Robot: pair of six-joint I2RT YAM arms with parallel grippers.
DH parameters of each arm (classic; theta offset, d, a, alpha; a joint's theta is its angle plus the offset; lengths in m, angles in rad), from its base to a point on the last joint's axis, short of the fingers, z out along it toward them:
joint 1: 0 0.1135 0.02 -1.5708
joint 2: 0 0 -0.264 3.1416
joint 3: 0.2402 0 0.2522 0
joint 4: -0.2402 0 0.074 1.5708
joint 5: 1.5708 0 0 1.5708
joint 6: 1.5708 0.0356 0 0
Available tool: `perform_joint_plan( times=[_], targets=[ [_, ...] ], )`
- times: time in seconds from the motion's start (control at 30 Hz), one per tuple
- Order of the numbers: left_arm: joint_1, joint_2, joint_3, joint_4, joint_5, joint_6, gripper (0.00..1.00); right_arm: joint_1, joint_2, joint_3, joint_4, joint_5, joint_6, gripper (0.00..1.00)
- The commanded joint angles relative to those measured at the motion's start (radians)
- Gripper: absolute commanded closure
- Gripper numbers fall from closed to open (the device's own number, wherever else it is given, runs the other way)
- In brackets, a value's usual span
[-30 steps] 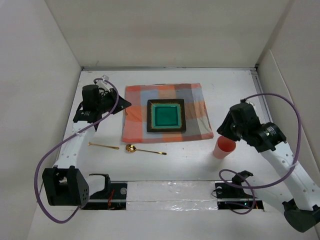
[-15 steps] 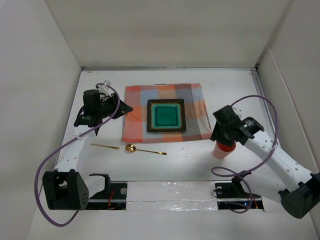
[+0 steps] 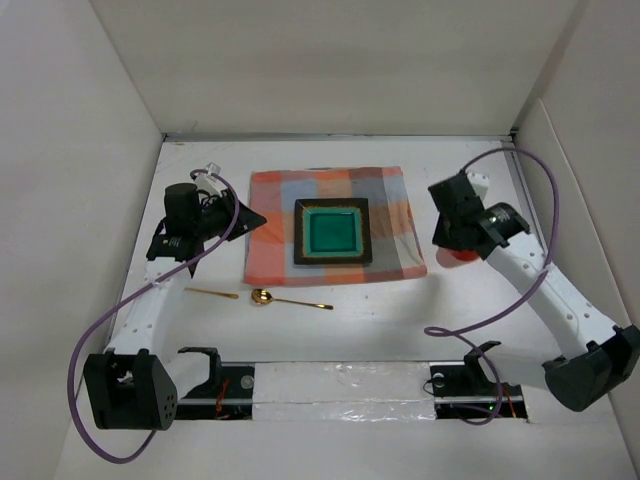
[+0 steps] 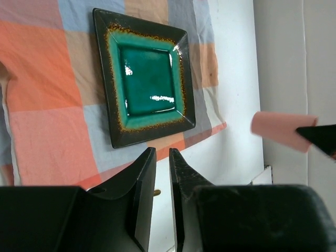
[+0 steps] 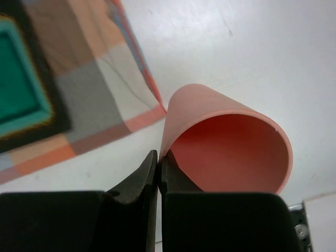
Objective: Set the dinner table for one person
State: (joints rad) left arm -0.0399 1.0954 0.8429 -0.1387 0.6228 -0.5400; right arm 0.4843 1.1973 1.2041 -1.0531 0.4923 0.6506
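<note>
1. Inspected: large matte white rectangular dinner table (image 3: 380, 320), spanning the walled bay from near edge to far edge. Judged rigid, heavy and fixed. Not to be taken hold of anywhere, only loaded. Smooth finish, so probably slippery under light ware.
2. Found mid-worktop, nearer the far edge: orange-and-grey checked cloth mat (image 3: 275, 215), lying flat, with a square dark-rimmed teal glazed plate (image 3: 332, 232) on its middle.
3. Found between mat and near edge, left of centre: gold metal spoon (image 3: 262, 296) and, just to its left, a slim gold utensil (image 3: 210, 292) of a kind not discernible. Both lying on bare table, clear of the mat.
4. Right gripper (image 5: 158, 163): pinching the thin wall of a salmon-pink plastic cup (image 5: 226, 142) at the rim, the wall caught between the two fingers. Positioned towards the right edge, just beside the mat's near right corner. The cup's base is clear of the table.
5. Cup judged light, slightly flexible and easily tipped. Rim pinch adequate if the squeeze is gentle. Best set upright on bare table beside the mat's right border.
6. Left gripper (image 4: 162, 157): fingers pressed nearly together with only a thin slit between, holding nothing. Hovering at the mat's left border, towards the left edge.
</note>
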Motion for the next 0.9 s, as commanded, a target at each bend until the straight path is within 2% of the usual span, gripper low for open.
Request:
perform_joint_plan(
  times=[0.0,0.2,0.27,0.3,0.37,0.5,0.57,0.87],
  targets=[
    [-0.006,-0.017,0.016,0.033,0.028,-0.002,0.86,-0.047,0.089,0.273,0.077,-0.003,-0.198,1.00],
    [-0.006,-0.012,0.065,-0.013,0.006,0.031,0.85,-0.085,0.416,0.641,0.146,-0.139,-0.392,1.00],
    [-0.006,-0.020,0.073,-0.033,-0.009,0.040,0.85,-0.098,0.560,0.797,0.142,-0.179,-0.425,1.00],
    [-0.006,-0.026,0.082,-0.054,-0.021,0.058,0.84,-0.119,0.693,0.944,0.124,-0.231,-0.465,1.00],
    [-0.006,-0.029,0.084,-0.062,-0.026,0.073,0.84,-0.119,0.734,0.995,0.099,-0.277,-0.492,1.00],
    [-0.006,-0.032,0.114,-0.102,-0.046,0.103,0.81,-0.138,0.907,1.256,0.053,-0.333,-0.532,1.00],
    [-0.006,-0.032,0.120,-0.107,-0.046,0.107,0.81,-0.138,0.995,1.310,0.035,-0.337,-0.536,1.00],
    [-0.006,-0.005,0.128,-0.127,-0.063,0.118,0.80,-0.158,1.105,1.301,0.090,-0.367,-0.534,1.00]
  ],
)
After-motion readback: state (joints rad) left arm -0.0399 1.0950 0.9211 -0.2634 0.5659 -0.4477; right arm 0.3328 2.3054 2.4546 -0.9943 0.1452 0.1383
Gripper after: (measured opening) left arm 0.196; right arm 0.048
